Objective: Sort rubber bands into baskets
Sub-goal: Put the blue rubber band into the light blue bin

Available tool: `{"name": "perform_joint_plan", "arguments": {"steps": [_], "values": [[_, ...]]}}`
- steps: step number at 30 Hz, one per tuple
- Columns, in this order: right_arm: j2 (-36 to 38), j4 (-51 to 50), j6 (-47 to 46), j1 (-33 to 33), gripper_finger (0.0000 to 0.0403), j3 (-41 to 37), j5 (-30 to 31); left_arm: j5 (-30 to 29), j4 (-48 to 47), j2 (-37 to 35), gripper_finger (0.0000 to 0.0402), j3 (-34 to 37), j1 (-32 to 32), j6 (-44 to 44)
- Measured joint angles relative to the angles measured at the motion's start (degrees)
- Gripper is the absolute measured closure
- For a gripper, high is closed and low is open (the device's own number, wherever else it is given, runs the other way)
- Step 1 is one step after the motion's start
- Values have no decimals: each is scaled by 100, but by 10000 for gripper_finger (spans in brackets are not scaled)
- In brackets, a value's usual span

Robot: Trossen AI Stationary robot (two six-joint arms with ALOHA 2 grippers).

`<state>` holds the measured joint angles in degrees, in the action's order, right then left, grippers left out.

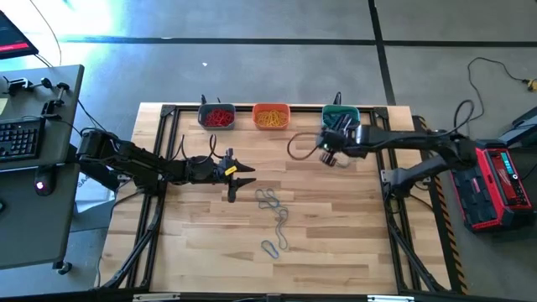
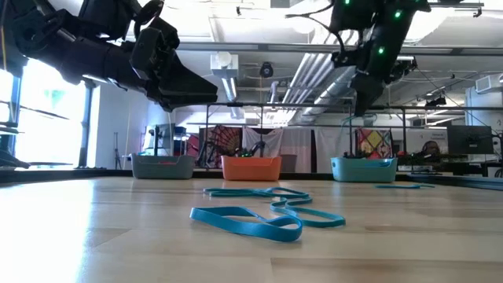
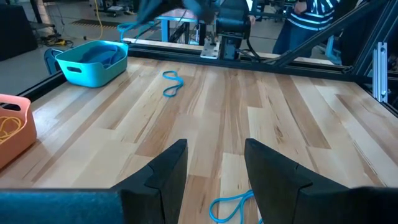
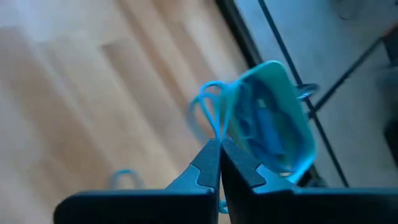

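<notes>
Nearest the front edge of the tabletop [image 1: 336, 243], a loose cluster of blue rubber bands [image 1: 273, 220] trails across the wood; three or four loops seem to lie there, though they overlap too much for a sure count. One further blue band [image 3: 172, 83] lies alone farther on, near the teal basket [image 1: 340, 116]. The left claw [image 1: 244, 181] hangs above the wood just beside the cluster's far end, its fingers [image 3: 163, 174] spread apart with nothing between them. Past it, the right claw [image 4: 219, 163] is raised beside the teal basket, its fingers clenched on one thin blue band [image 4: 210, 106] that loops up from the tips. Along the far edge stand three baskets in a row: a grey one [image 1: 216, 117] holding red bands, an orange one [image 1: 271, 117] holding yellow bands, and the teal one holding blue bands.
</notes>
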<state>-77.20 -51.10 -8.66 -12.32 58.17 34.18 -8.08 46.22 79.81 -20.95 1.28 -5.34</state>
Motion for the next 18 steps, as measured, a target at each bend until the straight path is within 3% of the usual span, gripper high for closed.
{"name": "perform_joint_plan", "arguments": {"steps": [11,18], "values": [[-341,1365,1707,-1926,403,-15,-89,-2,-1,0,248,0,-1,-2],[-1070,2024,1859,-2786,403,-15,-581,-2,-7,0,248,0,-2,-2]]}}
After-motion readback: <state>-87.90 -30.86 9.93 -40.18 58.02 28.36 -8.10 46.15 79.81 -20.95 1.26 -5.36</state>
